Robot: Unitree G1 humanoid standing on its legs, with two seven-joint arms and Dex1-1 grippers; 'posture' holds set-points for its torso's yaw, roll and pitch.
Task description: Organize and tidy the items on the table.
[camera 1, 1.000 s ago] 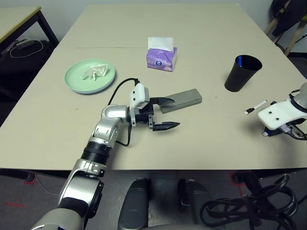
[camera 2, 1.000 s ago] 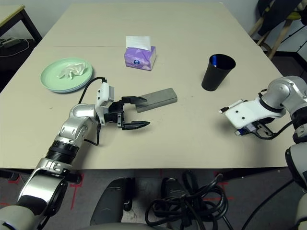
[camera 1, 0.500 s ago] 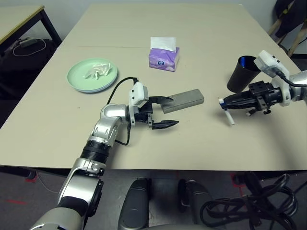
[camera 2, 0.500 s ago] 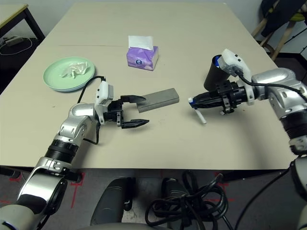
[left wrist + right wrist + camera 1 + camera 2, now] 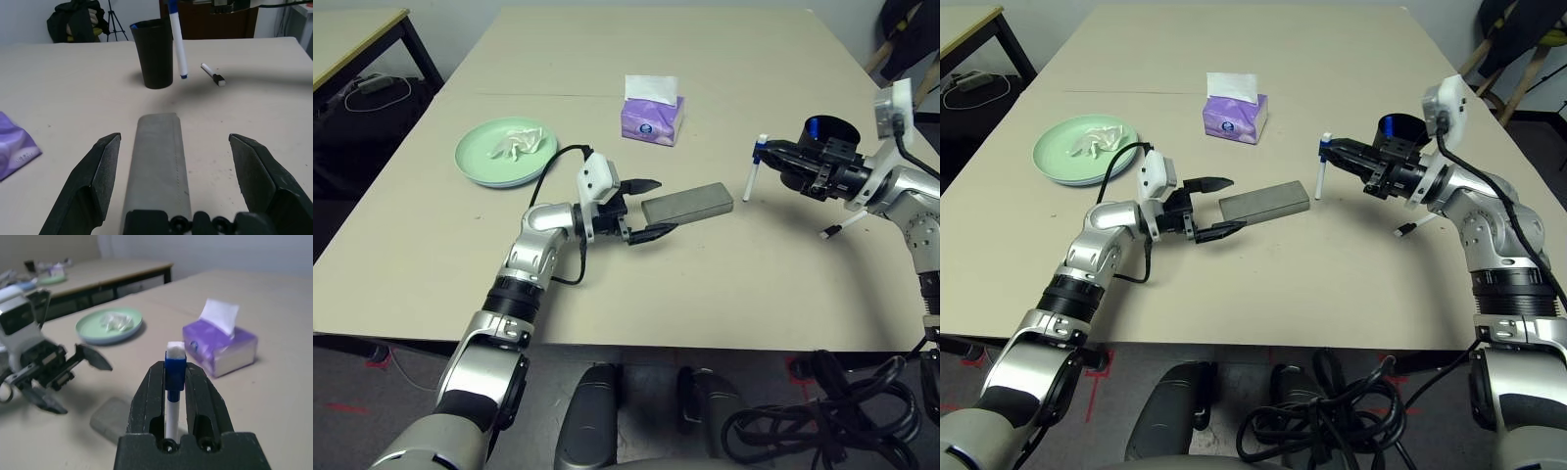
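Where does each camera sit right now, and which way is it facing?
Left and right eye views: head, looking down over the table; both silver forearms show.
Left wrist view: along the open left pincer at the grey case, black cup beyond.
Right wrist view: along the right pincer, shut on a white pen, toward tissue box and green plate.
Shared: case and left pincer appear in all.

No text could be read; the purple tissue box carried a small round blue logo, too small to make out.
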